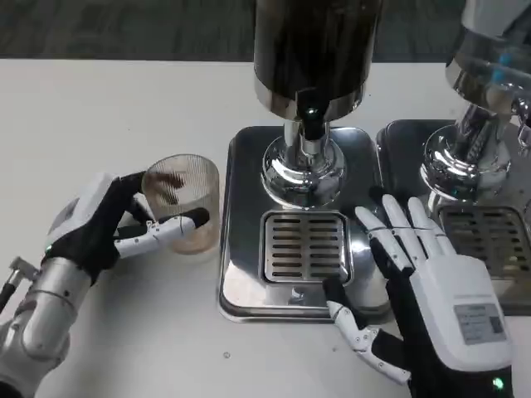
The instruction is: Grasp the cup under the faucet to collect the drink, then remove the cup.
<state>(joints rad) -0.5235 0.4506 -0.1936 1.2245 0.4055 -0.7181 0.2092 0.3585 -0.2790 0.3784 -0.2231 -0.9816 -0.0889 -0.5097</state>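
- Left of the drip tray, on the white worktop, we are holding the ribbed clear cup in our left hand, with thumb across its front and fingers behind it.
- The cup is standing upright just beside the tray's left edge, not yet under the faucet, which is hanging above the slotted grate.
- Our right hand is hovering with fingers spread and gripping nothing, over the tray's right front corner near the grate.
- We are judging the carry-in as the step at hand: the cup needs lifting over the tray's raised rim and setting on the grate.
- The cup base could be catching on that rim and tipping if we are sliding rather than lifting.
- A loose wrap on the smooth ribbed wall could be letting the cup slip or twist.
- Stopping short of the faucet could be sending the drink onto the grate instead.
- A second dispenser is standing right of the tray.
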